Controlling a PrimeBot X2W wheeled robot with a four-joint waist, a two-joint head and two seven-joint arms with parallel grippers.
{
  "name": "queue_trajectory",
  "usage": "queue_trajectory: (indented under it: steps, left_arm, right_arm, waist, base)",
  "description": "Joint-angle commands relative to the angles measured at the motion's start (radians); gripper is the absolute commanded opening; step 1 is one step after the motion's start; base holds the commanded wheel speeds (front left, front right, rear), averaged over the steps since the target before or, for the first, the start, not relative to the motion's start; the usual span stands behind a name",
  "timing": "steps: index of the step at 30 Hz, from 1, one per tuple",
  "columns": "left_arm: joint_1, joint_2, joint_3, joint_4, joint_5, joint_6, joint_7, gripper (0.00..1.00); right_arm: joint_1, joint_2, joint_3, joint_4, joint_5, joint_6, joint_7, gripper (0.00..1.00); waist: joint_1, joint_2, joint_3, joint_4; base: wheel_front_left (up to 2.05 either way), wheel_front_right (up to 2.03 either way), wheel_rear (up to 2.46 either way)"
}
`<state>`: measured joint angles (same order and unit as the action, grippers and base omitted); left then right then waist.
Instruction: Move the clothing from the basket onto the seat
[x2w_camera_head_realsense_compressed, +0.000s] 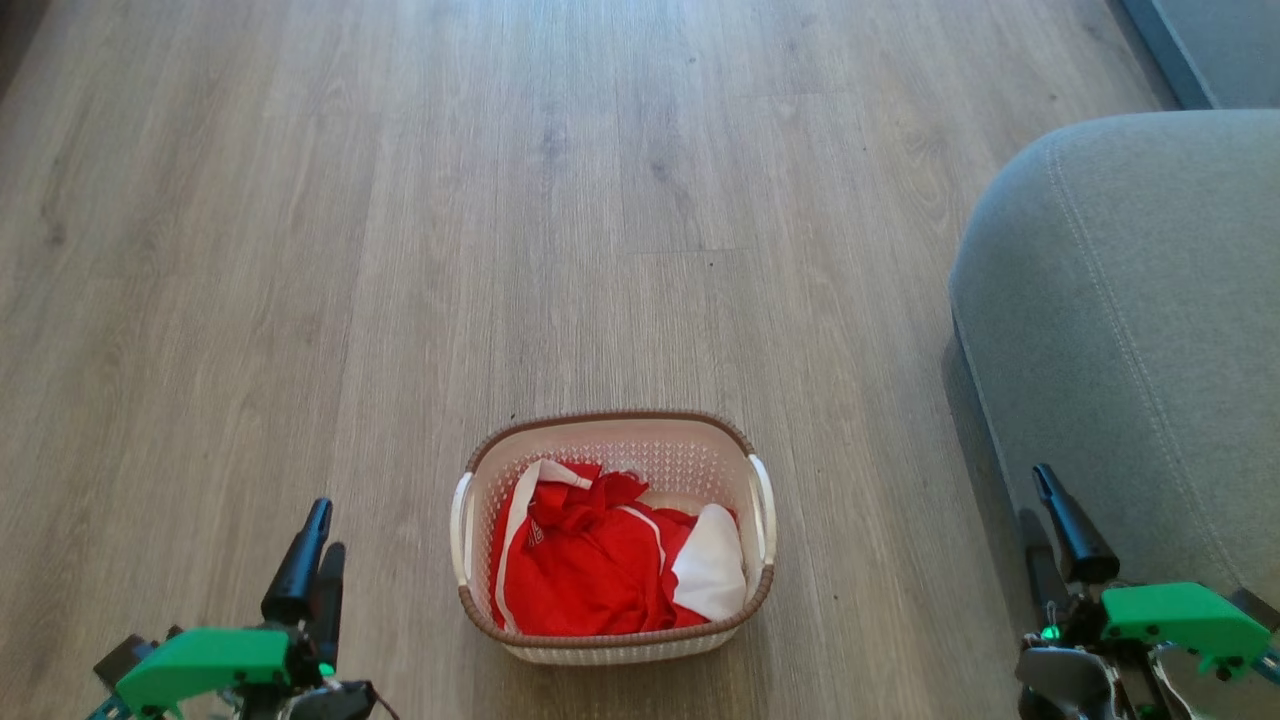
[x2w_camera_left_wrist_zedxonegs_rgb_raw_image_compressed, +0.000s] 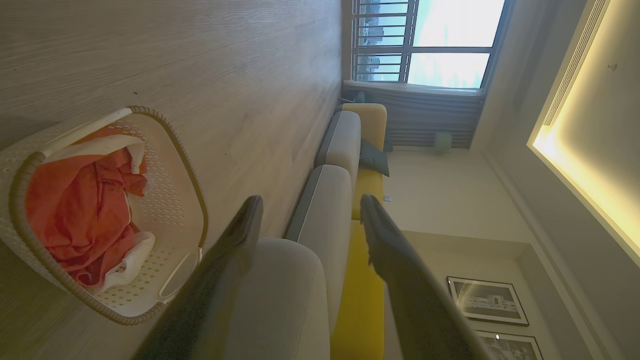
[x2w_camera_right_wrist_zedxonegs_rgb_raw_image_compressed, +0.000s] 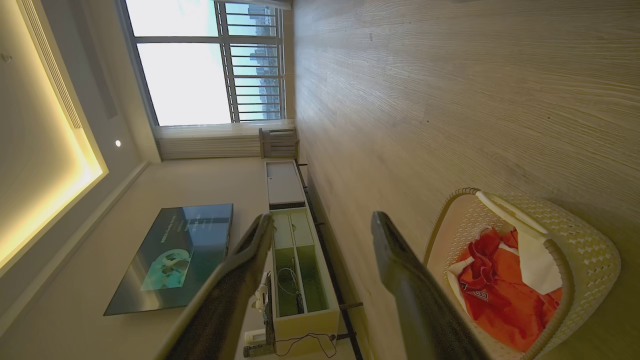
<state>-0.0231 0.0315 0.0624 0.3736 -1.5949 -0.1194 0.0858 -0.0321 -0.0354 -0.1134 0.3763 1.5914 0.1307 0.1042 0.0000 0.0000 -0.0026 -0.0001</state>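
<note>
The cream basket (x2w_camera_head_realsense_compressed: 612, 438) with a brown rim stands on the wood floor at the bottom centre of the head view. The red clothing (x2w_camera_head_realsense_compressed: 590, 560) with white panels lies crumpled inside it. The grey seat (x2w_camera_head_realsense_compressed: 1130, 330) fills the right side. My left gripper (x2w_camera_head_realsense_compressed: 318, 530) hangs open to the basket's left, my right gripper (x2w_camera_head_realsense_compressed: 1040, 505) open to its right, beside the seat. The left wrist view shows the left gripper (x2w_camera_left_wrist_zedxonegs_rgb_raw_image_compressed: 310, 202) open, with the basket (x2w_camera_left_wrist_zedxonegs_rgb_raw_image_compressed: 185, 165), the clothing (x2w_camera_left_wrist_zedxonegs_rgb_raw_image_compressed: 75, 200) and the seat (x2w_camera_left_wrist_zedxonegs_rgb_raw_image_compressed: 280, 295). In the right wrist view the right gripper (x2w_camera_right_wrist_zedxonegs_rgb_raw_image_compressed: 322, 220) stands open next to the basket (x2w_camera_right_wrist_zedxonegs_rgb_raw_image_compressed: 585, 245) and the clothing (x2w_camera_right_wrist_zedxonegs_rgb_raw_image_compressed: 500, 300).
Bare wood floor (x2w_camera_head_realsense_compressed: 500, 200) stretches ahead of the basket. A grey and yellow sofa row (x2w_camera_left_wrist_zedxonegs_rgb_raw_image_compressed: 345, 140) runs toward a window. A low cabinet (x2w_camera_right_wrist_zedxonegs_rgb_raw_image_compressed: 295, 260) and a wall screen (x2w_camera_right_wrist_zedxonegs_rgb_raw_image_compressed: 175, 255) stand along the opposite wall.
</note>
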Motion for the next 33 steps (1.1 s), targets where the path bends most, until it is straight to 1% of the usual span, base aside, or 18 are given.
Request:
queue_trajectory:
  steps: [1, 7, 17, 18, 33]
  left_arm:
    - [-0.057, 0.011, -0.004, -0.029, 0.016, -0.001, -0.009, 1.00]
    - [-0.074, 0.023, -0.023, -0.018, 0.061, -0.002, -0.030, 1.00]
    - [-0.099, 0.031, -0.032, -0.004, 0.190, -0.003, -0.059, 1.00]
    - [-0.099, 0.031, -0.032, -0.004, 0.190, -0.003, -0.059, 1.00]
    - [-0.128, 0.040, -0.045, 0.018, 0.446, -0.004, -0.103, 1.00]
  right_arm:
    - [-0.055, -0.017, 0.009, -0.035, -0.014, 0.000, -0.015, 1.00]
    - [-0.074, -0.035, 0.039, -0.025, -0.047, 0.000, -0.042, 1.00]
    - [-0.113, -0.060, 0.081, 0.001, -0.144, 0.000, -0.075, 1.00]
    - [-0.113, -0.060, 0.081, 0.001, -0.144, 0.000, -0.075, 1.00]
    - [-0.161, -0.081, 0.134, 0.040, -0.345, 0.000, -0.120, 1.00]
  waist:
    - [0.0000, 0.0000, -0.001, 0.000]
    - [0.0000, 0.0000, -0.005, 0.000]
    - [0.0000, 0.0000, -0.011, -0.001]
    - [0.0000, 0.0000, -0.011, -0.001]
    - [0.0000, 0.0000, -0.017, -0.005]
  base:
    - [0.00, 0.00, 0.00]
    - [0.00, 0.00, 0.00]
    - [0.00, 0.00, 0.00]
    - [0.00, 0.00, 0.00]
    - [0.00, 0.00, 0.00]
